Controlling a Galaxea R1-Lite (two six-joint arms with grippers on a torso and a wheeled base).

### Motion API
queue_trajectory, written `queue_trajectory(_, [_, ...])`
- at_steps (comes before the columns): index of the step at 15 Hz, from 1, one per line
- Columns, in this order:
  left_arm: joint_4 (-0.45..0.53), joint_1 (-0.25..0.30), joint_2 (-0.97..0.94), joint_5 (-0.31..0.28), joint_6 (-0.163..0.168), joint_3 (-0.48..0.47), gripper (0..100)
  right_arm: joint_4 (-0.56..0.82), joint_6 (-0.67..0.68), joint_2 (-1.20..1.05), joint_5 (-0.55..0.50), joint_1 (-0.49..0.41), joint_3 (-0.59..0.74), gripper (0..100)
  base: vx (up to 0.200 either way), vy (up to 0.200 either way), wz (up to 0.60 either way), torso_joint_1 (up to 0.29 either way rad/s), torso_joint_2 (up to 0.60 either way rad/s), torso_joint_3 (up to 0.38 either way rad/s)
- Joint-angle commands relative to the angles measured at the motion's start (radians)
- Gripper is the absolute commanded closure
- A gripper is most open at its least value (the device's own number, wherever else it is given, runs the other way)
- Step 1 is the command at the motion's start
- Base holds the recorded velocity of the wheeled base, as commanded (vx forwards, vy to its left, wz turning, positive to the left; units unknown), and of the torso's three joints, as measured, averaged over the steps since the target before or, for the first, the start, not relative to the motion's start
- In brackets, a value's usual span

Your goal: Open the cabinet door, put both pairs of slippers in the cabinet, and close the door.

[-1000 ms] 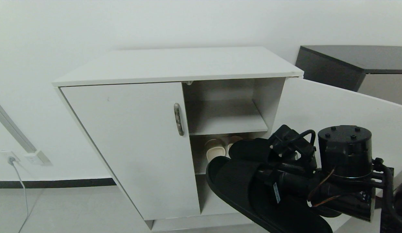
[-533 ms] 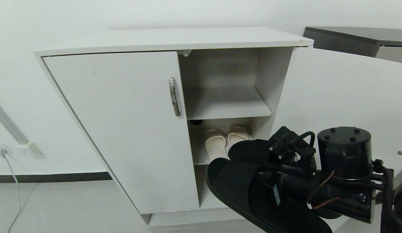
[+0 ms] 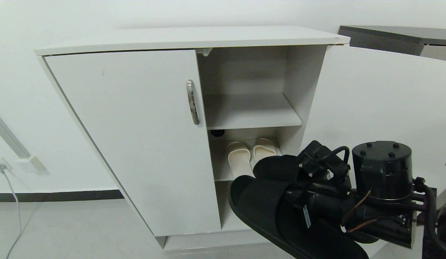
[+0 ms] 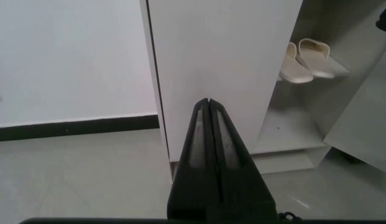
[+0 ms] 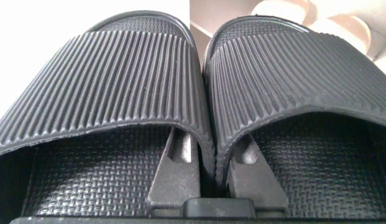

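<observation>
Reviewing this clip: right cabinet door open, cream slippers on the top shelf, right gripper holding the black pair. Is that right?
No. The cream slippers sit on the shelf below the top shelf, as the head view shows. The right cabinet door is open and the right gripper holds the black pair.

cabinet (image 3: 187, 37): left door (image 3: 129, 136) closed, right door (image 3: 381, 108) swung wide | cream slippers (image 3: 249, 156) paired on lower shelf (image 3: 219, 165) | right gripper (image 3: 298, 203) clamps black slippers (image 3: 262, 201) near the opening
</observation>
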Motion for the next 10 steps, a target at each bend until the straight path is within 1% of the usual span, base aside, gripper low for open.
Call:
queue_trajectory(1, [0.0,0.0,0.001,-0.001,0.0,0.0,100,0.0,0.0,0.0,0.002,0.0,0.0,100,0.0,0.0,0.0,0.0,0.0,0.0])
queue_trajectory(3, [0.0,0.002,0.001,0.001,0.0,0.0,100,-0.019,-0.001,0.003,0.0,0.0,0.0,100,0.0,0.0,0.0,0.0,0.0,0.0])
queue_trajectory(5, [0.0,0.002,0.001,-0.001,0.0,0.0,100,-0.069,0.0,0.031,-0.012,0.011,-0.01,100,0.0,0.0,0.0,0.0,0.0,0.0])
queue_trajectory(6, [0.0,0.002,0.001,-0.002,0.001,0.0,100,-0.114,0.01,0.08,-0.106,0.048,-0.035,100,0.0,0.0,0.0,0.0,0.0,0.0])
queue_trajectory(7, [0.0,0.002,0.001,-0.001,0.0,0.0,100,-0.128,0.03,0.127,-0.225,0.082,-0.075,100,0.0,0.0,0.0,0.0,0.0,0.0])
queue_trajectory(8, [0.0,0.002,0.001,-0.001,0.0,0.0,100,-0.132,0.08,0.175,-0.313,0.111,-0.125,100,0.0,0.0,0.0,0.0,0.0,0.0])
queue_trajectory(9, [0.0,0.002,0.001,-0.001,0.0,0.0,100,-0.132,0.129,0.219,-0.379,0.144,-0.182,100,0.0,0.0,0.0,0.0,0.0,0.0])
queue_trajectory(10, [0.0,0.002,0.001,-0.001,0.0,0.0,100,-0.132,0.146,0.253,-0.448,0.172,-0.224,100,0.0,0.0,0.0,0.0,0.0,0.0])
